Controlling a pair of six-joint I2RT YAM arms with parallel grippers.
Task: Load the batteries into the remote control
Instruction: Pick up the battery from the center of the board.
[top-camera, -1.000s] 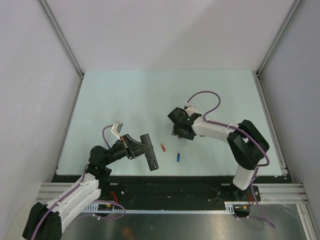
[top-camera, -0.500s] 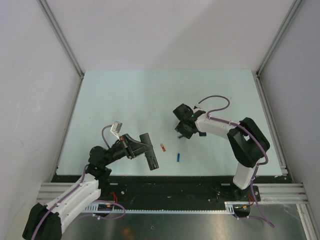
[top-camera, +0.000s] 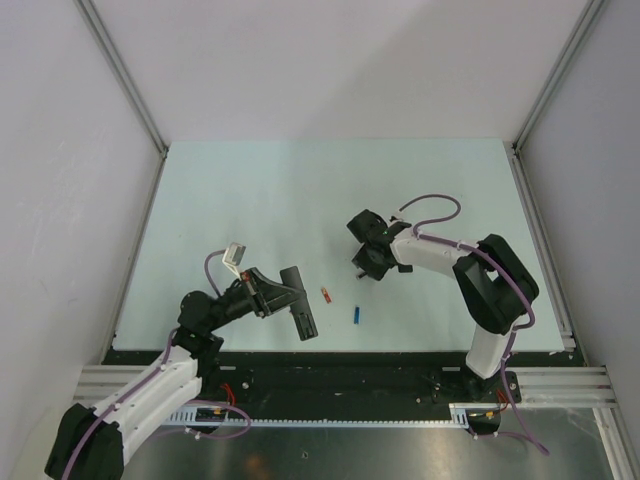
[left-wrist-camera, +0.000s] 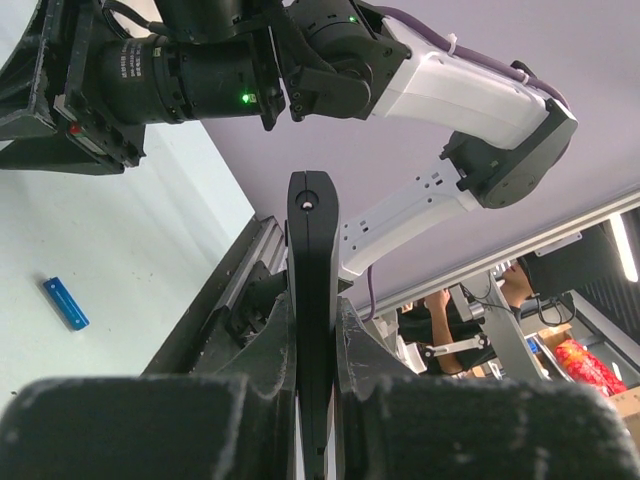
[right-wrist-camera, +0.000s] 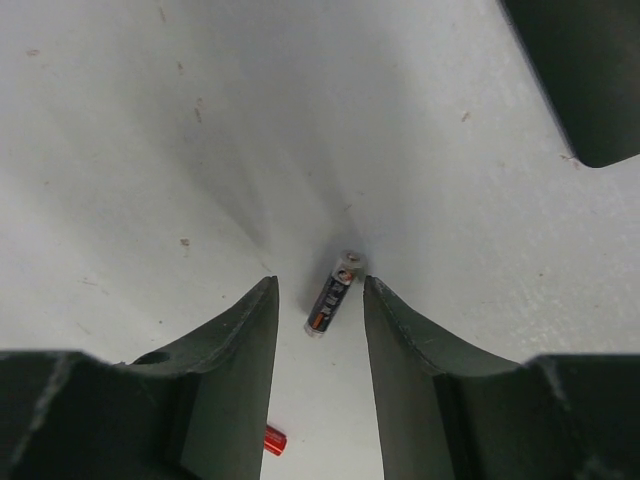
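Clamped the remote control (left-wrist-camera: 312, 220) edge-up in the left end effector (left-wrist-camera: 313, 310); straddled the silvery-dark battery (right-wrist-camera: 335, 285), flat on the table (right-wrist-camera: 150, 120), with the right end effector (right-wrist-camera: 318, 300) half spread (small gap each side)

I work in a robotics lab: a pale table (top-camera: 260, 200) boxed by white panels (top-camera: 340, 60) on aluminium posts (top-camera: 122, 75), with a person (left-wrist-camera: 512, 288) and a strip light (left-wrist-camera: 625, 245) beyond.

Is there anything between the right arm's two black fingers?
Yes: a small dark battery lies on the table between the open fingers of the right gripper. The right wrist view shows it.
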